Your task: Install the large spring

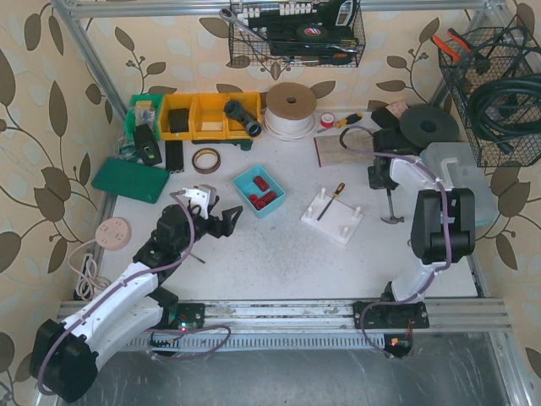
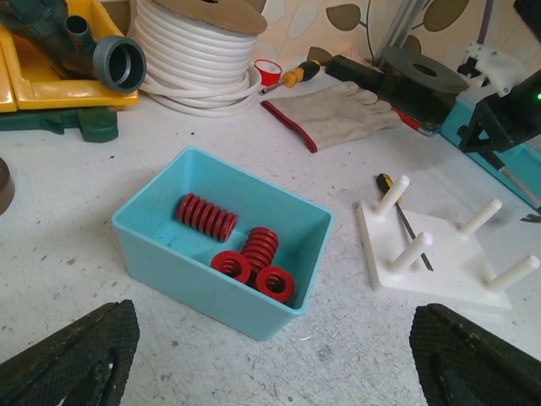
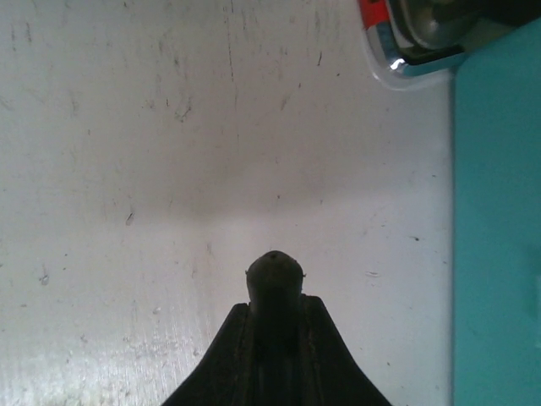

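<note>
Left fingers (image 2: 76, 347) gape near the binned springs (image 2: 207, 217); right fingers (image 3: 275, 338) closed on the hammer's handle.

Red springs (image 2: 245, 249) lie in a turquoise box (image 2: 194, 283). The peg plate (image 2: 448, 272) is white, and the bench (image 2: 68, 245) is off-white with dark specks. The bins (image 1: 207, 114) are yellow. The glove (image 2: 338, 110) is grey, edged in red. The wallpaper (image 1: 42, 127) is beige, patterned with brown leaves.
</note>
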Controlling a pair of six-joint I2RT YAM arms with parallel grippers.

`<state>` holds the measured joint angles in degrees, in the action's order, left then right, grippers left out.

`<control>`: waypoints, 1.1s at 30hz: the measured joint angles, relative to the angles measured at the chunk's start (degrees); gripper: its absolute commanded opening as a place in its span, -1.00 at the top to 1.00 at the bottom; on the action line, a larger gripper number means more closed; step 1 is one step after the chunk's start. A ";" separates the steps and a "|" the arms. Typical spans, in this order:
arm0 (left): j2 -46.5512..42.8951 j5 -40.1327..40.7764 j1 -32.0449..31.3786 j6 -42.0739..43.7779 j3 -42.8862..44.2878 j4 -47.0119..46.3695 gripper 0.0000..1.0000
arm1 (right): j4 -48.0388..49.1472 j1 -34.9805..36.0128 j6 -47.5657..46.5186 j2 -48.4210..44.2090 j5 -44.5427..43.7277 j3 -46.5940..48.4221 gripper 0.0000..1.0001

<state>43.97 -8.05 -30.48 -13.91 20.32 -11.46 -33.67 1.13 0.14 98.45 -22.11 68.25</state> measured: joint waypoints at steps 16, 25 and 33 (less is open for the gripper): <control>0.20 0.35 0.00 0.20 0.00 -0.46 -0.79 | 3.93 -1.64 2.73 10.19 5.92 1.14 0.23; 0.28 0.48 -0.02 0.22 -0.52 -0.42 -0.79 | 2.99 -1.64 5.01 8.76 7.04 1.16 0.16; 0.28 0.68 -0.02 0.24 -0.52 -0.20 -0.80 | 1.07 -1.40 11.65 1.33 10.49 1.16 0.21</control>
<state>44.25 -7.38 -30.50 -13.67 19.79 -11.66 -32.60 -0.27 11.79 99.79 -11.62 69.41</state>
